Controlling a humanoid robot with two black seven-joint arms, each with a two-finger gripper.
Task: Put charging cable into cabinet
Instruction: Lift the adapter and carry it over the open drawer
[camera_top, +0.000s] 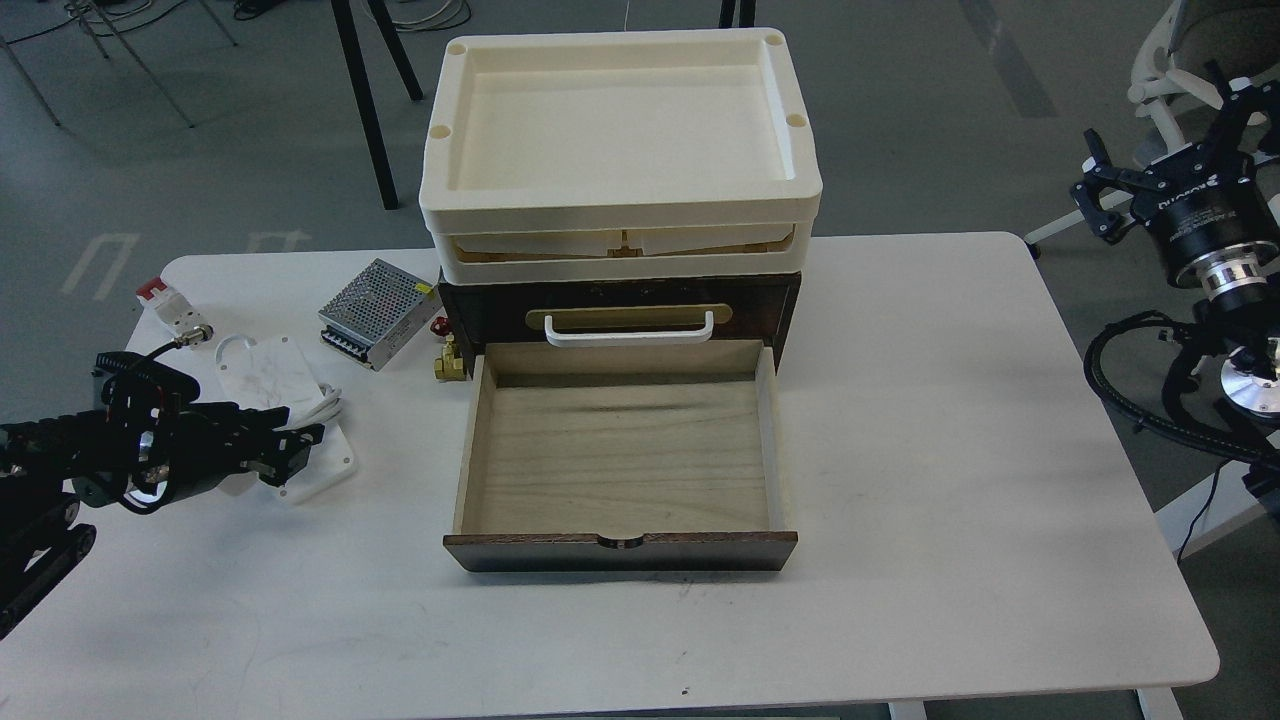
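Nearest, left gripper (300, 450) sits over white cable-wound marbled plate (270, 375), jaw state indeterminate; grasp pending, then carry rightward into open light-wood-lined drawer (620, 450).

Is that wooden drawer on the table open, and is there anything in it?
Open and empty: the drawer is pulled out from the cabinet toward the camera, and only its bare light-wood floor shows.

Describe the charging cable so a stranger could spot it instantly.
Start at the dark wooden cabinet mid-table, then look left past the silver mesh box. The charging cable lies there by the left gripper: white cord wound on a flat marbled plate, unlike the red-topped block behind.
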